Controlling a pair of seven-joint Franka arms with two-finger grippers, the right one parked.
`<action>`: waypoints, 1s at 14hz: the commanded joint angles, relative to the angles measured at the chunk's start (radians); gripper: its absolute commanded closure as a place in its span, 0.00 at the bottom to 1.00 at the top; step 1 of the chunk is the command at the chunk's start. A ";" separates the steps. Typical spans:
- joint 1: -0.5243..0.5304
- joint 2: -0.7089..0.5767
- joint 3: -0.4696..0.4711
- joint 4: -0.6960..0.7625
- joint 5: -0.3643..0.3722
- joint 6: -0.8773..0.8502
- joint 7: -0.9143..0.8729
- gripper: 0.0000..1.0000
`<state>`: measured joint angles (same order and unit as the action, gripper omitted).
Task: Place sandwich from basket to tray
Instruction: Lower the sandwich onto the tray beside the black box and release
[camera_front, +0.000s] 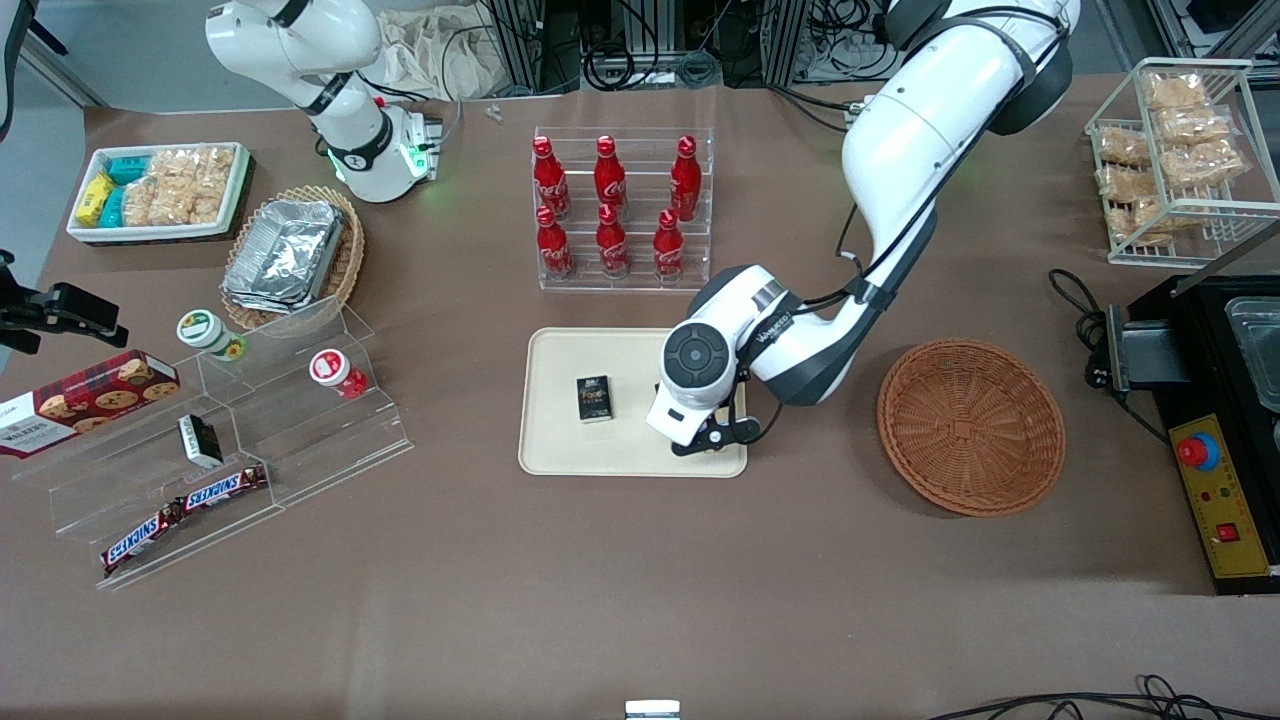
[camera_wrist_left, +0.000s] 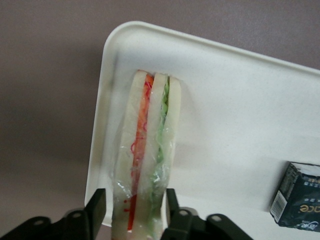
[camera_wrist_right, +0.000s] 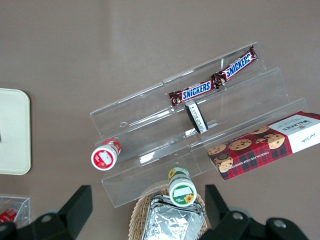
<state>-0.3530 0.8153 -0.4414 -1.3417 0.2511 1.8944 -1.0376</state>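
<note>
Black fingers (camera_wrist_left: 95, 212) of the gripper (camera_wrist_left: 134, 215) stand on either side of the sandwich (camera_wrist_left: 145, 160) and press against it, so the pincer is closed on the wedge. The sandwich stands on its edge between the fingers, wrapped in clear film, with a red and orange filling layer next to one pale bread slice and a green layer next to the other. It reaches out from the fingers over a corner of the tray (camera_wrist_left: 235, 110); whether its lower edge touches the tray floor cannot be told.

Seen from the front, the gripper (camera_front: 712, 437) is low over the tray (camera_front: 560, 440), at the corner nearest the camera on the working arm's side, and the wrist hides the sandwich there. Taking the gripper as the centre of a clock face in the front view, a small dark box (camera_front: 595, 399) lies flat on the tray at about ten o'clock, apart from the gripper. The reddish-brown woven basket (camera_front: 970, 427) sits on the brown table (camera_front: 640, 600) at three o'clock, just clear of the tray's short side. A clear rack of red bottles (camera_front: 622, 205) stands at about eleven o'clock, farther from the camera than the tray.
</note>
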 joint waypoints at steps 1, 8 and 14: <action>0.003 -0.040 0.000 0.015 0.017 -0.018 -0.001 0.00; 0.201 -0.338 -0.005 -0.002 -0.088 -0.170 0.144 0.00; 0.475 -0.671 -0.002 -0.214 -0.213 -0.227 0.543 0.00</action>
<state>0.0537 0.2594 -0.4383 -1.4415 0.0736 1.6678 -0.5848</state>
